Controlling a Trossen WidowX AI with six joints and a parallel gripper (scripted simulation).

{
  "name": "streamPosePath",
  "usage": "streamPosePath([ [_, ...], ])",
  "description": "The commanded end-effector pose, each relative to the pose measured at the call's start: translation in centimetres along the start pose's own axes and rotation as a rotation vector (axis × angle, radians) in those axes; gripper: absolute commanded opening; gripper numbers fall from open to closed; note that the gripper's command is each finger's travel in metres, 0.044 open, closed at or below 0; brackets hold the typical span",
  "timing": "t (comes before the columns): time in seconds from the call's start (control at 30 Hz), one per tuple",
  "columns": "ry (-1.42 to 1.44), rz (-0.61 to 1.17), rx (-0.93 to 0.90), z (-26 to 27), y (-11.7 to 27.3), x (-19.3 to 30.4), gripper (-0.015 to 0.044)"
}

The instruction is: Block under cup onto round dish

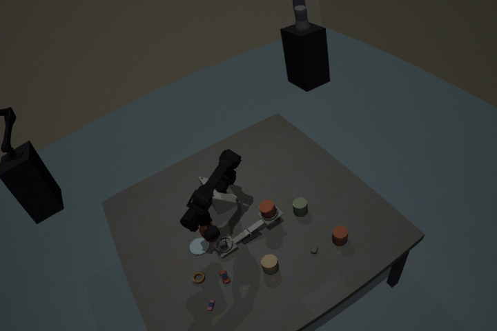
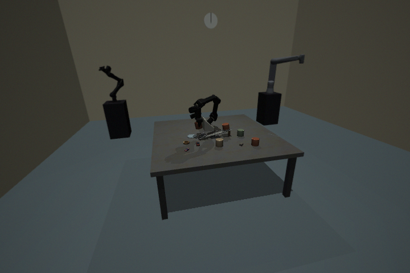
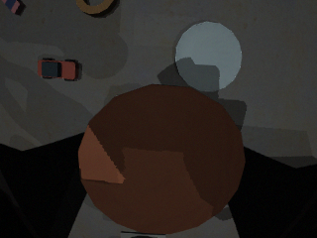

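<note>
My gripper is shut on an orange-red cup, held raised beside the near-left end of the balance. The cup fills the middle of the wrist view. A small dark block sits uncovered inside the ring on that end. The other orange-red cup stands upright on the balance's far end. The pale round dish lies left of the block's end, with nothing on it; in the wrist view it shows just beyond the held cup.
A green cup, a tan cup and another orange-red cup stand right of or in front of the balance. A small stone, a toy car and a pink-blue piece lie on the table.
</note>
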State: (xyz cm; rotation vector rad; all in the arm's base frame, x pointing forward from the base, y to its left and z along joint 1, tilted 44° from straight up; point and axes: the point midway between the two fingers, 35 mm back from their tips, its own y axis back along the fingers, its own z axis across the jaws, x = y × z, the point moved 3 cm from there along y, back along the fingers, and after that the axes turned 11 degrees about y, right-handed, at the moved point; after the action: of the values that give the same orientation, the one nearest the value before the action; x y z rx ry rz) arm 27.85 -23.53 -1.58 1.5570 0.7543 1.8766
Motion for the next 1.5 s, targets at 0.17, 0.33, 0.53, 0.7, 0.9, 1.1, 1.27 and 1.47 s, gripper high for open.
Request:
streamPosePath([
  [0.17,-0.003,-0.010,0.007,-9.2,-1.7,-5.1,0.0000],
  [0.33,0.010,-0.007,0.012,-14.2,-3.2,-6.8,0.0000],
  [0.53,0.024,0.003,0.014,-18.6,-5.0,-7.6,0.0000],
  [0.7,0.024,0.003,0.014,-18.6,-5.5,-7.7,0.0000],
  [0.9,0.024,0.003,0.014,-18.6,-8.3,-7.6,0.0000],
  [1.1,0.024,0.003,0.014,-18.6,-9.0,-7.6,0.0000],
  [1.27,0.025,0.003,0.013,-18.6,-9.6,-7.6,0.0000],
  [1.47,0.025,0.003,0.013,-18.6,-10.6,-7.6,0.0000],
])
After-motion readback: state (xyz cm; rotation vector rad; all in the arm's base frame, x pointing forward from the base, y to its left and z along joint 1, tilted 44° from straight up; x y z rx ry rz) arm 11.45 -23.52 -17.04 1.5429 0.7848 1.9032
